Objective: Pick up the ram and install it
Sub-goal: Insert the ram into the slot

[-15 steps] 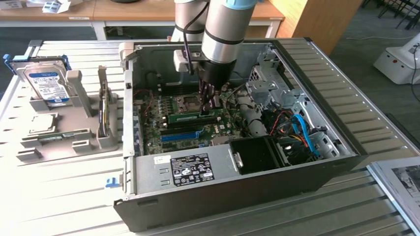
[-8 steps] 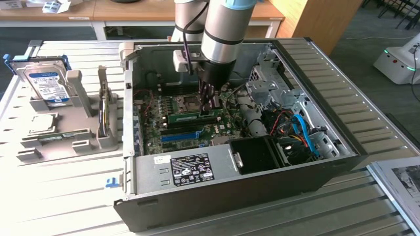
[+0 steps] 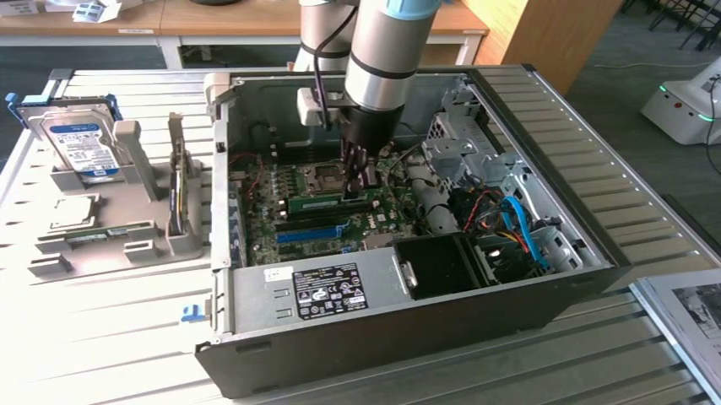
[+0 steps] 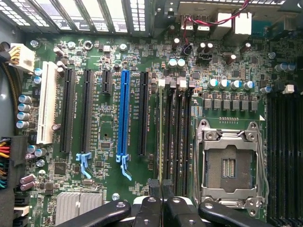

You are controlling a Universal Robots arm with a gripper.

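Gripping the ram (image 4: 160, 132) edge-on, fingers (image 4: 154, 191) closed on it, low over mobo (image 4: 109, 127), inside PC case (image 3: 451, 337).

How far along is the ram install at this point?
Done: the ram is picked up and inside the computer case. In hand: the gripper is shut on it, holding it on edge at the memory slots beside the empty CPU socket. Left: it is not released, and whether it is fully seated cannot be told.

Exterior view high, angled down on open case (image 3: 451, 337); wrist view close above motherboard (image 4: 52, 156), shared by both
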